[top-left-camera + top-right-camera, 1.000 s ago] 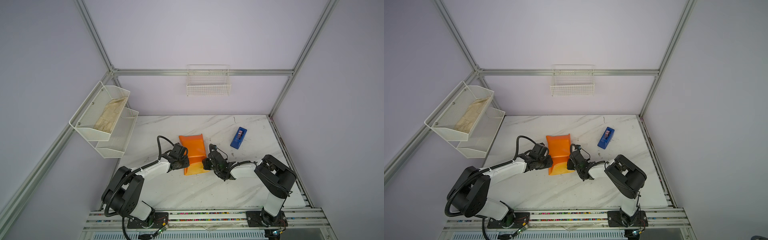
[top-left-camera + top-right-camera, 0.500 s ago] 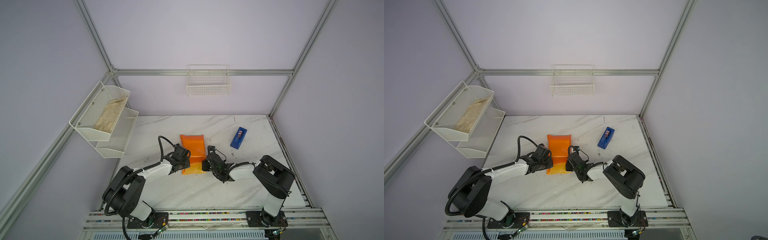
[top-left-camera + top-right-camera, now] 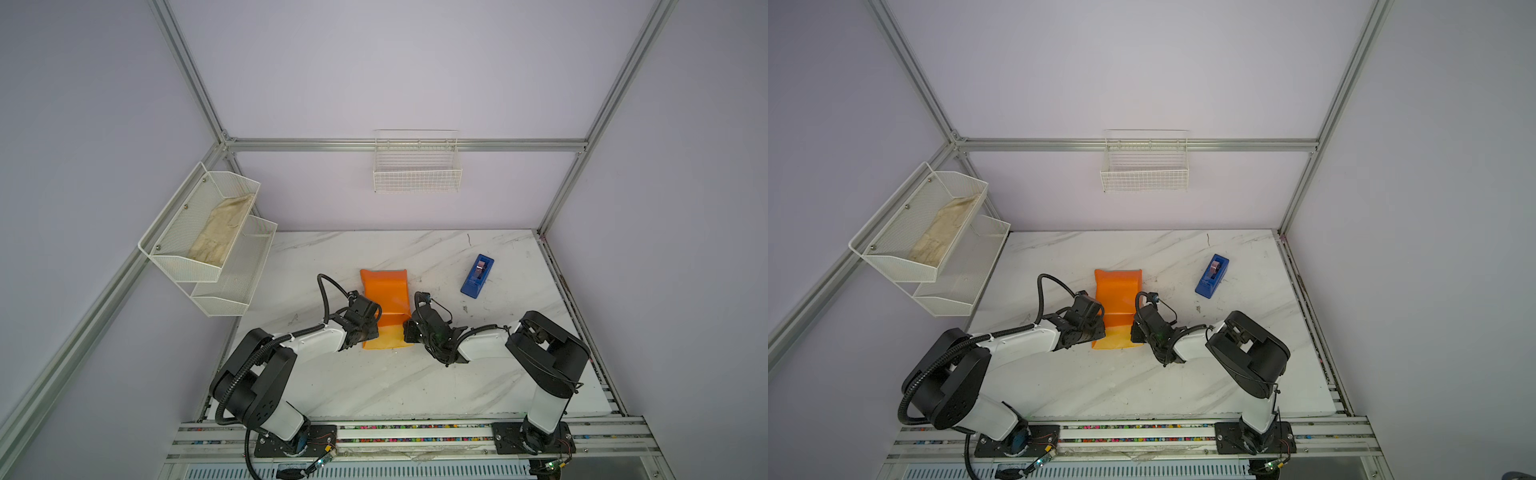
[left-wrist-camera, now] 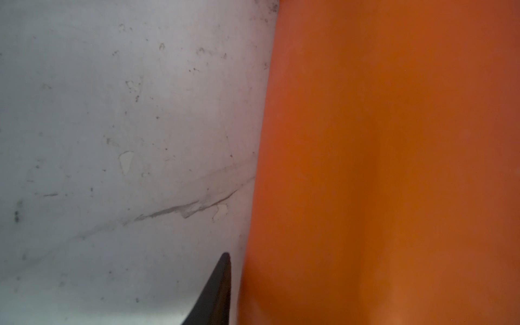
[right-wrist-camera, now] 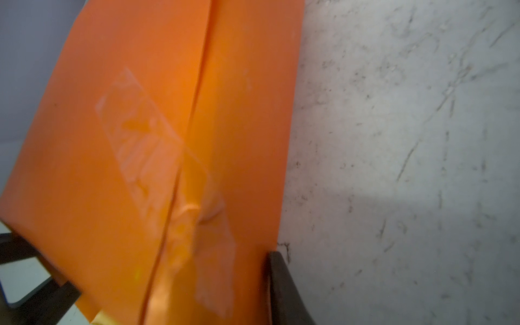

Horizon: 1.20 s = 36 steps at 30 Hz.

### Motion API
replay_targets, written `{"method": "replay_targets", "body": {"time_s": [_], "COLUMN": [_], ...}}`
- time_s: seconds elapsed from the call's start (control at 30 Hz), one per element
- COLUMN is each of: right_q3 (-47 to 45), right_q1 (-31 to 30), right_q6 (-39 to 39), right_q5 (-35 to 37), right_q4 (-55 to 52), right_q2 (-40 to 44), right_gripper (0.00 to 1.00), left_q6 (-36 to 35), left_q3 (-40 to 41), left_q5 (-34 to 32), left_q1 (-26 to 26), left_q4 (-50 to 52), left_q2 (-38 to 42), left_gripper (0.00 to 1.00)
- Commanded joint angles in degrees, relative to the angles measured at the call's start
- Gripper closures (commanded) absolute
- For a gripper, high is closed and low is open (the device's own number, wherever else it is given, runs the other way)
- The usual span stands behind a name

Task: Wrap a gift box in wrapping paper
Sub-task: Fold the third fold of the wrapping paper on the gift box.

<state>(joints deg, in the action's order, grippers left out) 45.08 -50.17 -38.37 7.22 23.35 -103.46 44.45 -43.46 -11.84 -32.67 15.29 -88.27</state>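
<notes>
The wrapping paper (image 3: 384,299) (image 3: 1118,297) lies mid-table as an orange tube, its paler yellow near end between my two grippers. The gift box is hidden. A clear tape strip (image 5: 157,146) crosses the paper's seam. My left gripper (image 3: 374,328) (image 3: 1100,328) sits against the near end's left side. In the left wrist view one finger (image 4: 219,289) stands a hair off the paper (image 4: 380,168), which hides the other finger. My right gripper (image 3: 409,328) (image 3: 1136,330) sits against the right side. One finger (image 5: 284,292) touches the paper (image 5: 112,168) and the other is hidden.
A blue tape dispenser (image 3: 477,276) (image 3: 1212,276) stands on the marble table at the back right. A white two-tier wall shelf (image 3: 174,257) on the left holds a beige cloth (image 3: 220,230). A white wire basket (image 3: 417,170) hangs on the back wall.
Both grippers have edged slightly closer to the paper's near end. The paper has barely shifted.
</notes>
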Motion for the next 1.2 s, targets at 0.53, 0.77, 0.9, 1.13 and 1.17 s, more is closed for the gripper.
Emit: {"method": "replay_targets", "body": {"time_s": [0.53,0.77,0.9,1.13,1.17], "right_q3": [-1.30,-3.13,-3.11,-3.31,-3.48], "right_q1": [-1.30,-2.30,-2.47,-2.52,-2.48], "right_q6": [-0.77,-2.66,-2.91,-2.96,-3.12], "right_q5": [3.15,5.66,7.81,7.90,7.73], "right_q4": [1.62,-1.43,-4.11,-7.08,-7.33], "right_q2": [1.17,3.98,4.40,7.49,7.81], "right_gripper": [0.97,1.00,1.00,0.82,0.80], "left_q6": [-0.82,-2.08,-1.61,0.52,1.02], "left_q3": [2.34,0.68,0.83,2.59,3.25], "left_q5": [-2.49,-2.55,-2.74,-3.70,-3.73], "left_q1": [-0.12,-2.09,-2.75,-2.75,-2.74], "left_q4": [-5.57,-5.81,-5.73,-2.11,-1.78], "left_q2": [-2.05,-3.31,-3.06,0.34,1.21], "left_gripper": [0.90,0.96,0.96,0.73,0.71]}}
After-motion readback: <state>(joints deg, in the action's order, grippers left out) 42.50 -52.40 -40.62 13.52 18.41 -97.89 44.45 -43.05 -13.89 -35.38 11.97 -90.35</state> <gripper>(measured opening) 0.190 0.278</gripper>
